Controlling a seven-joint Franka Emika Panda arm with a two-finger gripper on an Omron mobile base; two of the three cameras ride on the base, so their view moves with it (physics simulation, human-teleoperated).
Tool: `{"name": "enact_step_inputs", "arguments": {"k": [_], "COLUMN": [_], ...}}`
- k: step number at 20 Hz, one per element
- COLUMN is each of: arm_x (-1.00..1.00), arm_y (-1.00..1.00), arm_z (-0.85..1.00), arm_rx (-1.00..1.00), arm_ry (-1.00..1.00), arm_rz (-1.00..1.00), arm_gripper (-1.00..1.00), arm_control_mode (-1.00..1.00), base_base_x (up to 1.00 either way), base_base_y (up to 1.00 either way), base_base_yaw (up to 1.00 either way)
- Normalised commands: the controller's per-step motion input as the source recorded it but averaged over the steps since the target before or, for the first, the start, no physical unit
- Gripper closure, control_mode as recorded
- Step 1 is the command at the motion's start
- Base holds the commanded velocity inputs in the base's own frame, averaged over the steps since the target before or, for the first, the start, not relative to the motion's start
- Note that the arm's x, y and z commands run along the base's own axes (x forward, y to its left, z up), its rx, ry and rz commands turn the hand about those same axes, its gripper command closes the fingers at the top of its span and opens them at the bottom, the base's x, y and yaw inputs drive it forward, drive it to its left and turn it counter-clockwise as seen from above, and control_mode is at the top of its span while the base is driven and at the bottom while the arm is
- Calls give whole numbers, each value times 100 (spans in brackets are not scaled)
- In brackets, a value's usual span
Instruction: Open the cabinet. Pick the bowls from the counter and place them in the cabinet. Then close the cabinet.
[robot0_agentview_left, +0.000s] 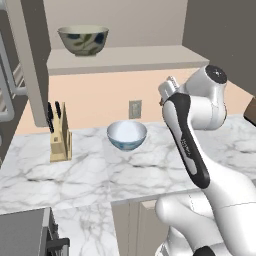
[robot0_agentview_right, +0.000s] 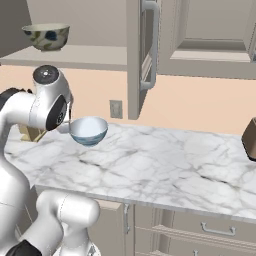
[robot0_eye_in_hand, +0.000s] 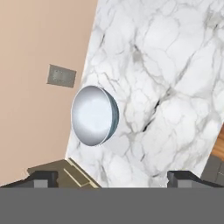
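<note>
**Spread fingers hanging above the bench, pale bowl lying ahead toward the wall**

The robot's two dark fingers (robot0_eye_in_hand: 34, 179) are standing wide apart, holding nothing. They are hanging above the marble bench (robot0_eye_in_hand: 175, 65), looking down on it. The gripper (robot0_eye_in_hand: 112, 180) is sitting clear of everything, with bare marble directly beneath it.

Ahead of the fingers, and toward the wall side, the pale blue-white bowl (robot0_eye_in_hand: 94, 115) is resting upright on the bench. It is near, but not between the fingers and not touching them. Being round, it is offering no long axis to line up with.

Seen from the base, this bowl (robot0_agentview_left: 127, 134) is sitting close to the wall, below a wall socket (robot0_agentview_left: 135, 108), with a knife block (robot0_agentview_left: 60, 137) to its left.

Higher up, the olive-beige bowl (robot0_agentview_left: 83, 39) is already sitting on the shelf of the open cabinet (robot0_agentview_left: 125, 57). The cabinet door (robot0_agentview_right: 142, 55) is standing open.

The coming move, I judge, is a reach forward and down to the pale bowl's rim.
</note>
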Motion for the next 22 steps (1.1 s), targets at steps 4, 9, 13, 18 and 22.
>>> {"name": "enact_step_inputs", "arguments": {"k": [4,9,13,18,22], "arm_x": [0,3,19,29,44], "arm_y": [-4,-1,-1,0,0], "arm_z": [-46,-41,-43,-48,-36], "arm_rx": [0,0,0,0,0], "arm_ry": [15,14,5,0,0], "arm_rz": [3,5,13,17,16], "arm_gripper": [-100,-100,-100,-100,-100], "arm_control_mode": [-100,-100,-100,-100,-100], "base_base_x": [0,0,0,0,0], "base_base_y": [0,0,0,0,0], "base_base_yaw": [0,0,0,0,0]}}
